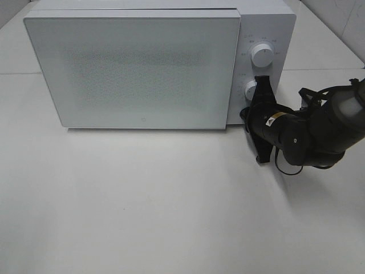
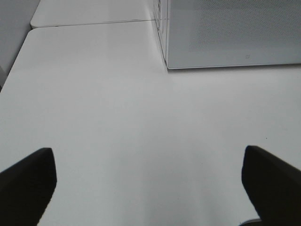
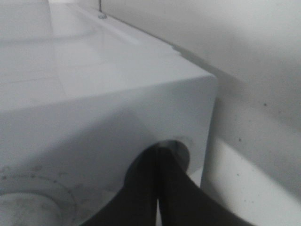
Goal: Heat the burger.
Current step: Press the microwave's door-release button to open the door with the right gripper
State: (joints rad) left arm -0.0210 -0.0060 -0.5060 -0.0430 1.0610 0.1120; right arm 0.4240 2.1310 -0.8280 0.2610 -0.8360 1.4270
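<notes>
The burger is out of view. A white microwave (image 1: 142, 68) stands at the back of the table with its door shut. My right gripper (image 1: 262, 81) is shut, and its black fingertips press the door button below the lower knob (image 1: 249, 90) on the control panel. The right wrist view shows the same: the right gripper (image 3: 158, 151) has its fingers pressed together and pressing the door button. My left gripper (image 2: 150, 176) is open over bare table, with nothing between its fingers (image 2: 28, 183), and the microwave's (image 2: 230, 33) front corner lies ahead of it.
An upper knob (image 1: 263, 54) sits above the lower one on the panel. The white table (image 1: 171, 200) stretches in front of the microwave. A seam between table sections (image 2: 89, 22) runs beside the microwave.
</notes>
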